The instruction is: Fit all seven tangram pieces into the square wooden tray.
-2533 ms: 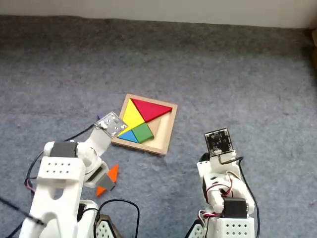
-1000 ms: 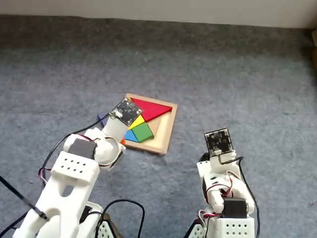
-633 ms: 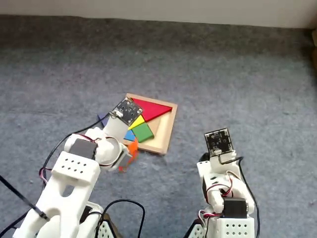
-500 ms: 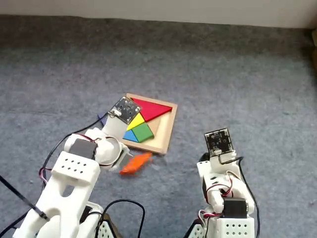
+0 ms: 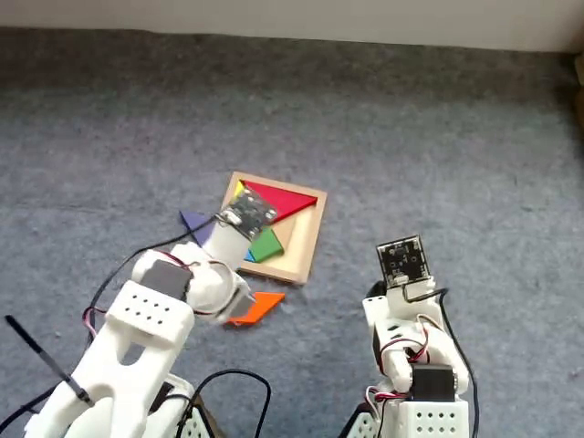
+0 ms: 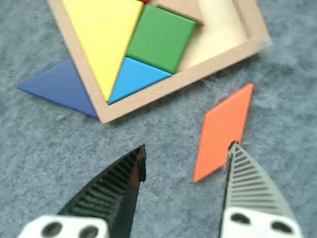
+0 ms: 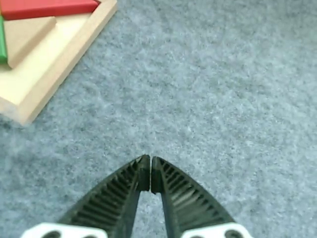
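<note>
Left wrist view: my left tool (image 6: 187,148) hangs wide open and empty just beside the orange piece (image 6: 223,131); pickup likely needs straddling it first.

High view: left arm (image 5: 212,278) overlapping tray (image 5: 313,239) along its left edge; yellow triangle (image 5: 239,191) showing as sliver, green square (image 5: 268,245) partly covered. Orange parallelogram (image 5: 262,305) running under arm at one end.
Left wrist view: picture edge cutting off tray, yellow triangle, tan piece (image 6: 179,7). Left gripper (image 6: 187,148) fingertip lying over orange parallelogram's end.
Right wrist view: edge cutting off tray, red triangle (image 7: 44,7); tan piece wholly in view; green square showing as sliver.
</note>
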`<state>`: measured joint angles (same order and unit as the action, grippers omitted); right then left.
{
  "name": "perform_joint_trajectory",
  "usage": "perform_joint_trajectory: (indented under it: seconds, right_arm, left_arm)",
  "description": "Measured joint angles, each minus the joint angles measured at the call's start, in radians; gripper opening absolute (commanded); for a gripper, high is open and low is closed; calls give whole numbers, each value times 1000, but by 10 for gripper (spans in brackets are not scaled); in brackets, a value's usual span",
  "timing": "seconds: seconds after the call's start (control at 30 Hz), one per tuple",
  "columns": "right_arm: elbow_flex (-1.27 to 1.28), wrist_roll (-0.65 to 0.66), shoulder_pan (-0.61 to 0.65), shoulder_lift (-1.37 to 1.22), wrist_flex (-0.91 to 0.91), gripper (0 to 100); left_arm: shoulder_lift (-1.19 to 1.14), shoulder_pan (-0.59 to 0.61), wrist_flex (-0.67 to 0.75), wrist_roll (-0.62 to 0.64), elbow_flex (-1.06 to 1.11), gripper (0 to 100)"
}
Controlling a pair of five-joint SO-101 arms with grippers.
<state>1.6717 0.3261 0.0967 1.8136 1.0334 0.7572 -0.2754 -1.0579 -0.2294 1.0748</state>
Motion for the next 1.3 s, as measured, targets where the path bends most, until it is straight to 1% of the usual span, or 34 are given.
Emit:
perform_joint_trajectory:
  seconds: [0.13, 0.27, 0.47, 0.67, 0.87, 1.0, 1.17, 1.3]
  right_arm:
    - [0, 0, 0, 0, 0, 19]
    - [0, 0, 0, 0, 0, 19]
    - [0, 0, 0, 0, 0, 19]
    - [0, 0, 0, 0, 0, 19]
    - [0, 0, 0, 0, 0, 19]
    - [0, 0, 0, 0, 0, 19]
    - [0, 0, 0, 0, 0, 19]
    - [0, 0, 0, 0, 0, 19]
  left_arm:
    - [-35, -89, -66, 0, -32, 267]
    - [-210, -103, -107, 0, -137, 267]
    - [-534, -107, -101, 5, -264, 264]
    - [-710, -110, -37, 83, -327, 257]
    - [-730, -120, -35, 94, -341, 108]
    - [-730, -124, -35, 94, -342, 47]
    - [-729, -123, -35, 94, -353, 27]
    - [-657, -120, -57, 92, -356, 27]
